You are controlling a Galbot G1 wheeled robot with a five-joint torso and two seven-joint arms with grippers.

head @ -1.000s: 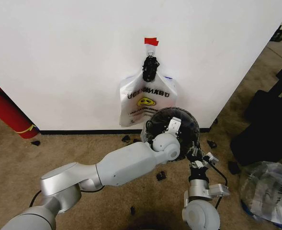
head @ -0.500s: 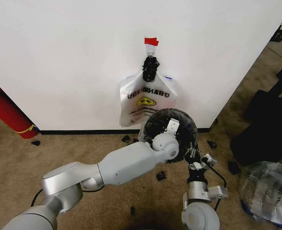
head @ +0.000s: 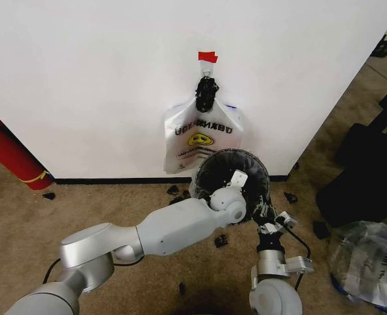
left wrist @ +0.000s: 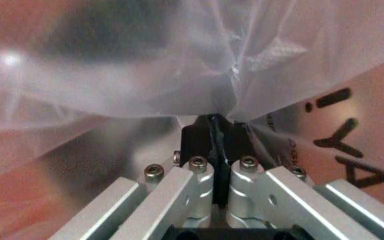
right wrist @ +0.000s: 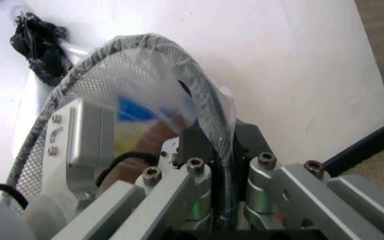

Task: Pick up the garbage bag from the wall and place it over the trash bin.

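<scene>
Garbage bag [head: 202, 139] hangs behind trash bin [head: 231, 173] (floor-level).

Bright even light; left wrist view blurred, hazy.

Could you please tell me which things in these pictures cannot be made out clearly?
1. Head view: the left gripper is hidden behind its own wrist inside the trash bin.
2. Head view: the bin's base, covered by the left arm and the right gripper clamping its rim.
3. Left wrist view: the plastic film in the shut jaws is blurred; which bag it belongs to is unclear.
4. Head view: the garbage bag's hook, behind a black clump.
</scene>
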